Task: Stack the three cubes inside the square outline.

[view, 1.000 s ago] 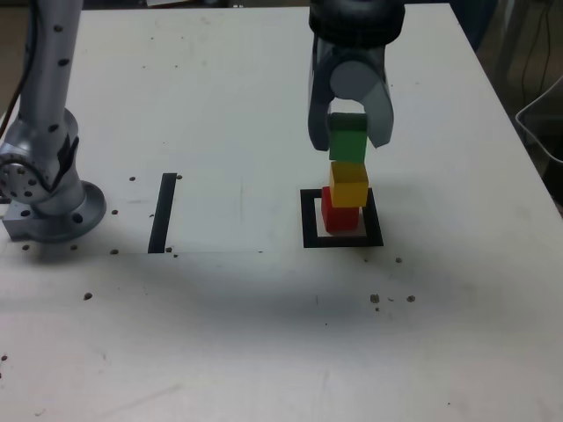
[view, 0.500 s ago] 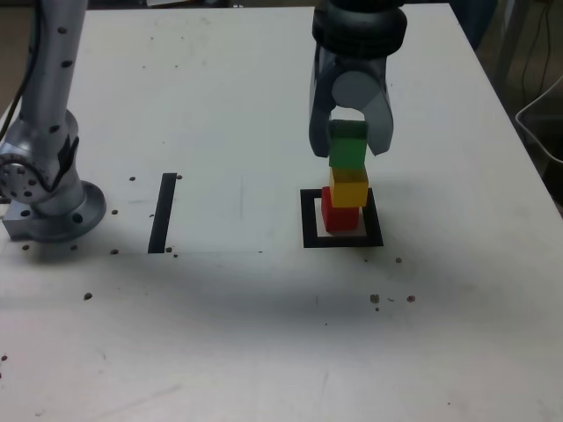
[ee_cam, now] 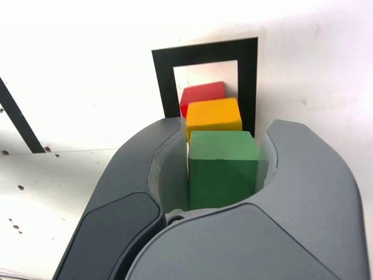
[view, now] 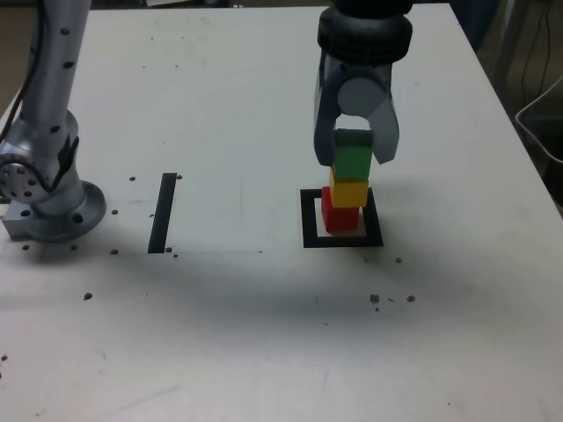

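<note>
Green cube [view: 353,161] btwn end effector [view: 354,158] jaws, atop yellow cube [view: 349,191].

Stack of red cube [view: 338,214], yellow cube [view: 349,190], green cube [view: 354,158] fills the square outline [view: 310,220]; gripper [view: 354,151] straddles the green one, jaws close by on both sides, little side room there. Table [view: 246,105] open around the outline on all sides. Only other obstacles: arm base [view: 51,207] and black strip [view: 163,212], well apart at exterior view's left
</note>
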You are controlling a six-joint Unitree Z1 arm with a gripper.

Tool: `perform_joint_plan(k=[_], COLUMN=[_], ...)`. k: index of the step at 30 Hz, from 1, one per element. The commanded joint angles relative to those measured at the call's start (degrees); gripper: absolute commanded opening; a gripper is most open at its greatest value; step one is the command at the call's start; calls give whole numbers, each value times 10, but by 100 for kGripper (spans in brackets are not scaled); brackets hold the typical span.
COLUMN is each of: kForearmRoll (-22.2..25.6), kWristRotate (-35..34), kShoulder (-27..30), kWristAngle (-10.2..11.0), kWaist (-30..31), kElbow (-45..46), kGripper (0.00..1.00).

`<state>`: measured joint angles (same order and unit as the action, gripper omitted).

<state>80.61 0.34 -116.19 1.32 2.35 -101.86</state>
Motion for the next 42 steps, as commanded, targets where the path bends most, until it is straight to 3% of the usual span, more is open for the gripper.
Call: perform_joint_plan(k=[1,5,10,13,27,42], kForearmRoll=[-2,-5,-9,-9,-1,31], kWristRotate=[-1,0,5,6,6,19], kShoulder=[-3,-4,-3,-2,32,175], kWristAngle=[3,1,-1,-1,5,8], kWaist=[1,1,1,1,2,1], kElbow=[3,6,7,7,22,130], kGripper=[25,41,84,99,99,99])
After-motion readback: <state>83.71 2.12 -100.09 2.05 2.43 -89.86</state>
